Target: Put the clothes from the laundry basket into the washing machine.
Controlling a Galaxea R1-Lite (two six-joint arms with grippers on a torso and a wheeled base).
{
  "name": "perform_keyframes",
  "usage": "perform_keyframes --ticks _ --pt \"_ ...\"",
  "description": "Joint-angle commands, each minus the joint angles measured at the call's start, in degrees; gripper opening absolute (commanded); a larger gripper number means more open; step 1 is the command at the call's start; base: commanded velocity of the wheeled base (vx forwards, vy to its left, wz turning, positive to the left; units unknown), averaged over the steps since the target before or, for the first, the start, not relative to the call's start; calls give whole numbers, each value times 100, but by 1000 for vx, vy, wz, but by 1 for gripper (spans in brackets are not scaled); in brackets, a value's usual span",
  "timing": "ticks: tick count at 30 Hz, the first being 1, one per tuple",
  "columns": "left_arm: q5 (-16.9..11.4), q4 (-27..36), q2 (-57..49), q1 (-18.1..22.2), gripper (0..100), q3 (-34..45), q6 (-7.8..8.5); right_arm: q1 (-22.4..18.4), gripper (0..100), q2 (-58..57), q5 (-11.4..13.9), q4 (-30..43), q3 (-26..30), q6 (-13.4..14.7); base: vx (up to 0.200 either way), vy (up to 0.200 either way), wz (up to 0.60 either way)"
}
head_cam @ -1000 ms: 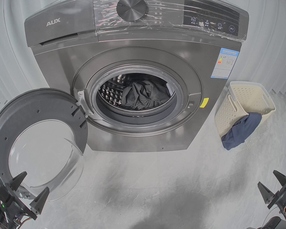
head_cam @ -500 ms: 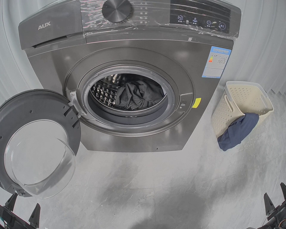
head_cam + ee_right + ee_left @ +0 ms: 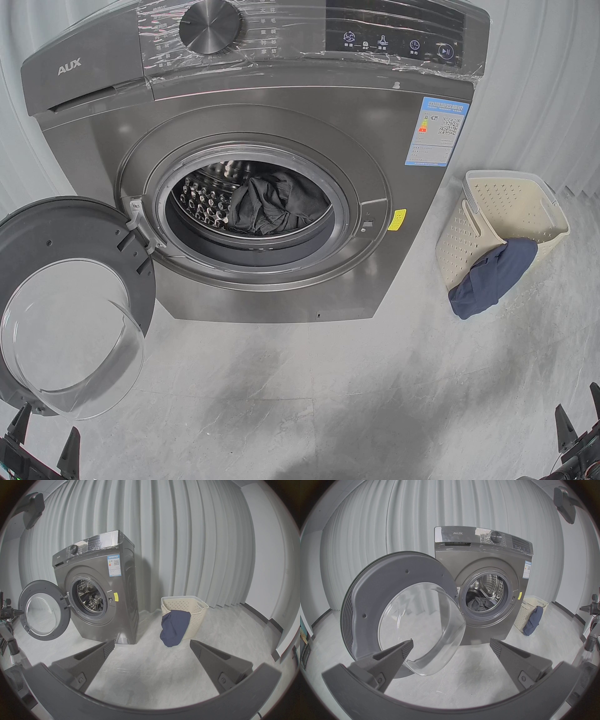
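Navy garment [image 3: 494, 278] hangs over the laundry basket [image 3: 462, 240] rim, at four o'clock of the washing machine [image 3: 250, 112] — soft, light, limp, we judge; we would pinch a bunched fold. Our left tool [image 3: 451, 644] and right tool [image 3: 151, 644] gape empty.

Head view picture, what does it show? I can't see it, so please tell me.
A grey washing machine stands with its round door swung open and dark clothes in the drum. Right of it, a cream laundry basket has a blue garment draped over its rim. The left gripper and right gripper, fingers open, sit at the bottom corners.
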Motion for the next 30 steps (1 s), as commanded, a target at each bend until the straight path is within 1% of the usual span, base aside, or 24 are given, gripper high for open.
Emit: perform_keyframes --ticks 1,4,6,9,30 --pt "4 0 -55 1 100 92 6 -10 100 -74 -2 -4 101 1 0 -200 0" --pt "4 0 -55 1 100 92 -12 -1 100 -74 -2 -4 101 1 0 -200 0" --pt "13 0 -55 1 100 92 -56 -10 100 -74 -2 -4 101 1 0 -200 0" --pt "4 0 -55 1 100 92 -12 -10 100 -74 -2 -4 101 1 0 -200 0" --pt "-23 0 -55 1 100 92 -56 -10 100 -74 -2 -4 101 -7 0 -200 0"
